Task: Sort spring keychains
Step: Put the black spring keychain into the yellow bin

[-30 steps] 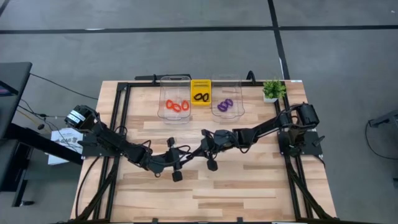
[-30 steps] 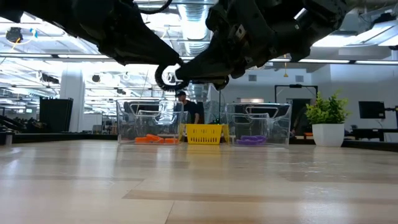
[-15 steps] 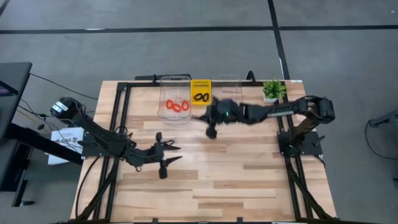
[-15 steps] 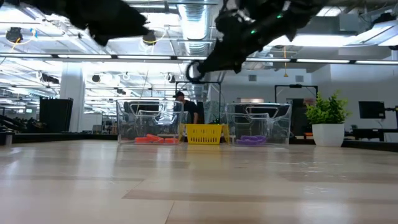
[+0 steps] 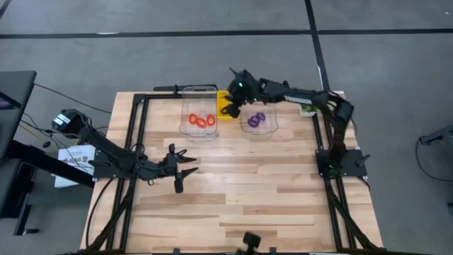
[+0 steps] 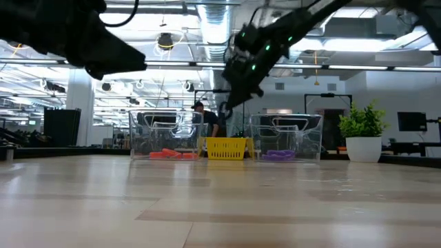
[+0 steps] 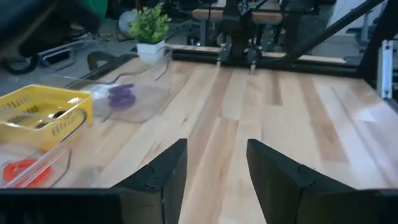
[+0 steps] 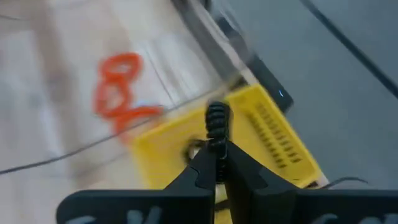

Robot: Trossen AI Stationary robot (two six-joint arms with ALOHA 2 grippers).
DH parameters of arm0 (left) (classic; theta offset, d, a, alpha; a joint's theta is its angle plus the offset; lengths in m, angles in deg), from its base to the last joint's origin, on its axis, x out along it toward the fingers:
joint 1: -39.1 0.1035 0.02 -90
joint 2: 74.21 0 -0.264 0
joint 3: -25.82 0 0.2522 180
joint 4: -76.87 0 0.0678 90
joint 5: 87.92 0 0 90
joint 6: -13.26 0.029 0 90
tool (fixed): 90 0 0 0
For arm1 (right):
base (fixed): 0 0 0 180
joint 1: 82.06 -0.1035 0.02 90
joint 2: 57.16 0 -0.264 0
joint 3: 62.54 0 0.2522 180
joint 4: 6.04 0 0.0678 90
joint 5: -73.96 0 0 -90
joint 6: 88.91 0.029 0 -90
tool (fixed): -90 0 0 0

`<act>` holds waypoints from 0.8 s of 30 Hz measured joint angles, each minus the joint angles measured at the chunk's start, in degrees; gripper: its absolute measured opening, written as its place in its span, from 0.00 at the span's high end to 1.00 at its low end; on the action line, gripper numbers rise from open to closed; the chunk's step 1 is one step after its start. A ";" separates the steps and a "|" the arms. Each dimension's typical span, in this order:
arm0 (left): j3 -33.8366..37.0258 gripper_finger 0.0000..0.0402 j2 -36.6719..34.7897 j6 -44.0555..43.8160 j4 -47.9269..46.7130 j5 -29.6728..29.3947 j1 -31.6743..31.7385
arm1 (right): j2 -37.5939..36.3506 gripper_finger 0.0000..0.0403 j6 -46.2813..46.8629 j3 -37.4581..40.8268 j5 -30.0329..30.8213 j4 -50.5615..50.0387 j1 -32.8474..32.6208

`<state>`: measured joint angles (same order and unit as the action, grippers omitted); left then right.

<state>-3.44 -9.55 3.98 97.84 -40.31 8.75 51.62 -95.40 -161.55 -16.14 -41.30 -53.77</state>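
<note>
- The right gripper (image 8: 216, 163) hangs above the yellow basket (image 8: 267, 140), its fingers pinched on a black spring keychain (image 8: 216, 121).
- Orange keychains (image 5: 201, 120) and purple keychains (image 5: 256, 120) lie in clear bins either side.
- The left gripper (image 5: 185, 164) waits over the desk (image 5: 283, 198), fingers partly open.

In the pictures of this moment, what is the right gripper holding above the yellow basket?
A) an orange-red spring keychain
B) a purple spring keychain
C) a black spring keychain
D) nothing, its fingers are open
C: in the right wrist view the right gripper is shut on a black spring keychain above the yellow basket.
</note>
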 joint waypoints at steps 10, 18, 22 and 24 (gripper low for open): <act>0.76 0.59 -0.13 -0.02 0.30 3.50 2.73 | 9.57 0.99 0.09 -6.43 0.04 -5.76 3.50; 0.76 0.59 -0.10 -1.67 0.47 4.76 2.49 | 9.65 0.90 0.81 -6.43 0.02 -5.26 1.98; 0.76 0.59 -0.10 -1.70 0.47 4.76 2.49 | 9.65 0.82 1.51 -6.43 0.05 -5.27 1.85; 0.76 0.59 -0.10 -1.70 0.47 4.76 2.49 | 9.65 0.78 1.51 -6.43 0.11 -5.27 1.70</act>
<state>-2.68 -9.65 2.27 98.31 -35.55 11.24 61.27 -93.89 -167.98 -16.03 -46.57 -52.07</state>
